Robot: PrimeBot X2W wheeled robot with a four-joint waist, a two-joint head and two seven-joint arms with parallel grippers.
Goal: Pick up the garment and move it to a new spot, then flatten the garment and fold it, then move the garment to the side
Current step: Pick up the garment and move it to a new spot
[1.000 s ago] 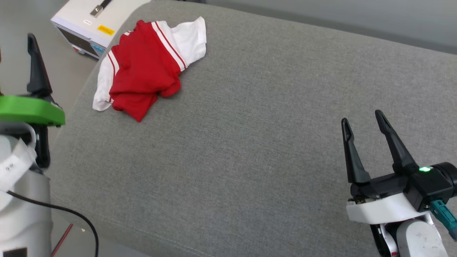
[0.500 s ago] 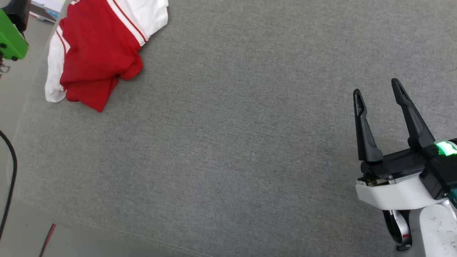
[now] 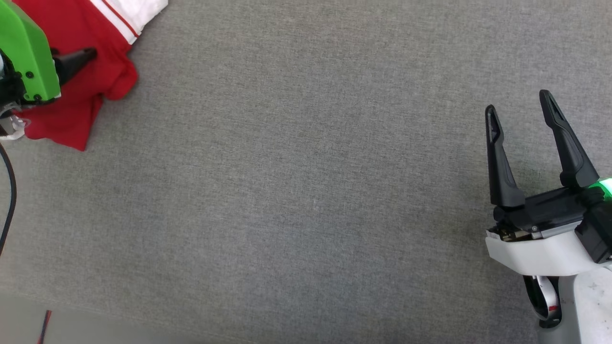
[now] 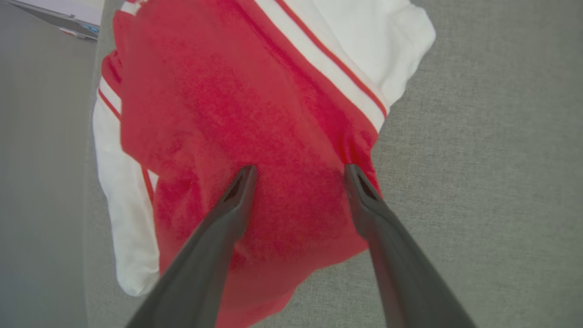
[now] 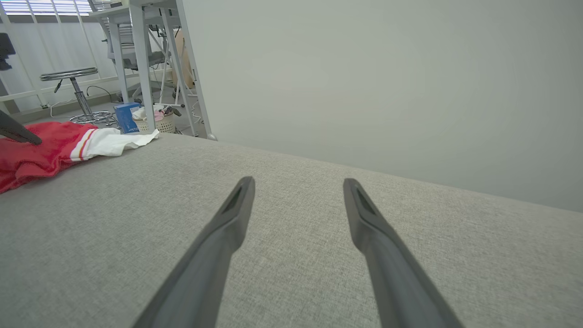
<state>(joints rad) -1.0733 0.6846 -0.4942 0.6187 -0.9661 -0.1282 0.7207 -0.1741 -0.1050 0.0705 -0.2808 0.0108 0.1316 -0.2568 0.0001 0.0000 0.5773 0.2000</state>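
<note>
Pointing down at the crumpled garment (image 4: 205, 91) at the far left edge of the grey fabric surface (image 3: 306, 191), the left pincer (image 4: 299, 167) stands wide open, gripping nothing. The pick-up step looks to be in hand; next it should descend and close on a red fold. The right pincer (image 3: 519, 101), well apart, is open and empty.

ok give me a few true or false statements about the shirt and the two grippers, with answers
1. The left gripper is open, fingers over the shirt. True.
2. The shirt lies spread flat. False: it is bunched up in folds.
3. The right gripper grips a sleeve. False: it is open and empty, over the bare grey surface, well apart from the shirt.
4. The shirt lies by an edge of the grey surface. True.
</note>
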